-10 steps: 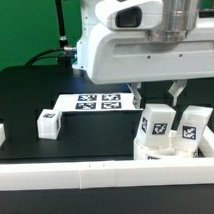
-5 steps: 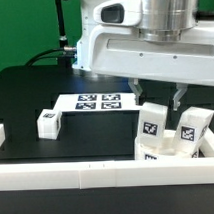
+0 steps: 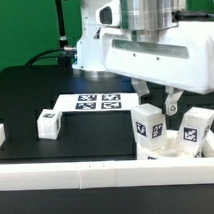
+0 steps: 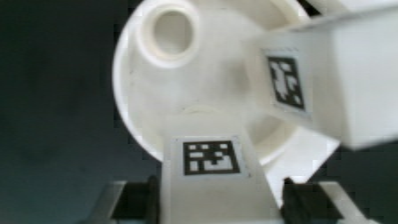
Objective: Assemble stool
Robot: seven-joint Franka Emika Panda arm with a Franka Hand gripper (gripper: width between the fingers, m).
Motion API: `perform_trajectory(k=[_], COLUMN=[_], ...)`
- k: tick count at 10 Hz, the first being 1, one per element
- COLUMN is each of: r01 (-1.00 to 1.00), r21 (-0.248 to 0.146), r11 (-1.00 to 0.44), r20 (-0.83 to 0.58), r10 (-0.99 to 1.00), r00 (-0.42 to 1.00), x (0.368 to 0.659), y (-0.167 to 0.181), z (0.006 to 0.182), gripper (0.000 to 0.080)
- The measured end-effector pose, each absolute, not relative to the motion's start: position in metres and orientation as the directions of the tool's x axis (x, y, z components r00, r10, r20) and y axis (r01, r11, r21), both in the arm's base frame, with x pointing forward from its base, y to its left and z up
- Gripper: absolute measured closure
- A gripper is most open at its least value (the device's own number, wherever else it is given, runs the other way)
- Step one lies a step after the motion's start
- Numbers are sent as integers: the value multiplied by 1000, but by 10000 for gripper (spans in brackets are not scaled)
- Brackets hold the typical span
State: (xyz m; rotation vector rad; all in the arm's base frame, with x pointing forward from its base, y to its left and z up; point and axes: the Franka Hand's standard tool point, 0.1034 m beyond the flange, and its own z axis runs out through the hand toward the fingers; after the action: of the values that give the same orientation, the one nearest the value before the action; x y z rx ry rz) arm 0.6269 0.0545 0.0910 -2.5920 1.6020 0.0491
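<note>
Three legs show in the exterior view. The loose leg (image 3: 48,122) lies on the black table (image 3: 19,93) near the marker board (image 3: 95,100), toward the exterior view's left and well apart from the work. The seat (image 3: 172,146) sits in the corner of the white border rails (image 3: 97,173) at the exterior view's right, probably so the rails brace it against sliding or turning. Two legs stand upright on it: the held leg (image 3: 146,124) and, beside it, the second leg (image 3: 197,128). The gripper (image 3: 158,103) hangs straight above the held leg, its fingers (image 3: 174,103) reaching that leg's top end.

Wrist view: the held leg (image 4: 210,160) runs from between the two fingers (image 4: 125,200) to the seat (image 4: 178,100), tag toward the camera. The jaws are partly closed and clamped on this leg's sides (the contact is in shadow, so this is my reading). A top grip suits pressing or twisting the leg into its socket. One empty socket (image 4: 169,35) shows, presumably for the loose leg. The second leg (image 4: 306,80) stands close alongside, so clearance looks tight if the wrist turns.
</note>
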Motion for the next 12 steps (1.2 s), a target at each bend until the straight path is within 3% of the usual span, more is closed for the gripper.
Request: perform_trajectory(k=[5, 7, 8, 9, 11, 12], r01=[-998, -982, -951, -938, -952, -968], r21=[-68, -50, 1, 24, 12, -9], r11=[8, 183, 310, 346, 304, 251], r20=[-162, -207, -217, -216, -217, -223], r10=[-987, -964, -928, -914, -929, -944], r00=[3, -169, -303, -343, -300, -243], x=[631, 633, 632, 631, 632, 634], y=[65, 66, 64, 62, 62, 60], z=[91, 92, 93, 94, 95, 103], gripper=[471, 471, 471, 471, 470, 260])
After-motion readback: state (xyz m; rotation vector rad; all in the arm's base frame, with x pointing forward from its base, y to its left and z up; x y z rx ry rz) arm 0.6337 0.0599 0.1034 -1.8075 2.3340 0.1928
